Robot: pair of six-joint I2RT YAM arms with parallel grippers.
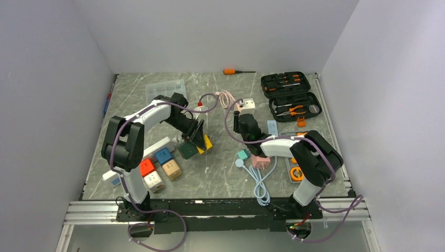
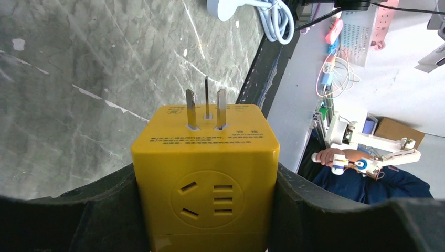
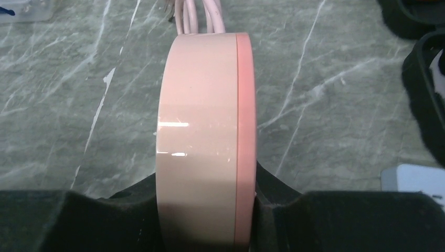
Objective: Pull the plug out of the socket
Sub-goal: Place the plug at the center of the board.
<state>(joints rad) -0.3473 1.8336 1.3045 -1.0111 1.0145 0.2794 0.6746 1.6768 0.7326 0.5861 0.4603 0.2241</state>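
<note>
My left gripper (image 2: 207, 191) is shut on a yellow cube socket adapter (image 2: 207, 173), one finger on each side. Its three metal prongs (image 2: 206, 107) point away from the camera and are bare, above the marble table. In the top view this gripper (image 1: 198, 135) and the yellow cube (image 1: 207, 143) are left of centre. My right gripper (image 3: 207, 197) is shut on a round pink socket (image 3: 204, 131), held on edge. Its pink cable (image 3: 199, 16) leads away. In the top view the right gripper (image 1: 243, 121) is near the coiled pink cable (image 1: 225, 98). The two pieces are apart.
A dark green cube (image 1: 187, 150) lies beside the yellow one. Blue (image 1: 163, 155), red (image 1: 147, 167) and tan (image 1: 171, 169) cubes and a white power strip (image 1: 157, 147) sit at the left. A pink socket cube (image 1: 261, 161), a blue-white cable (image 1: 260, 184) and an open tool case (image 1: 291, 94) are at the right.
</note>
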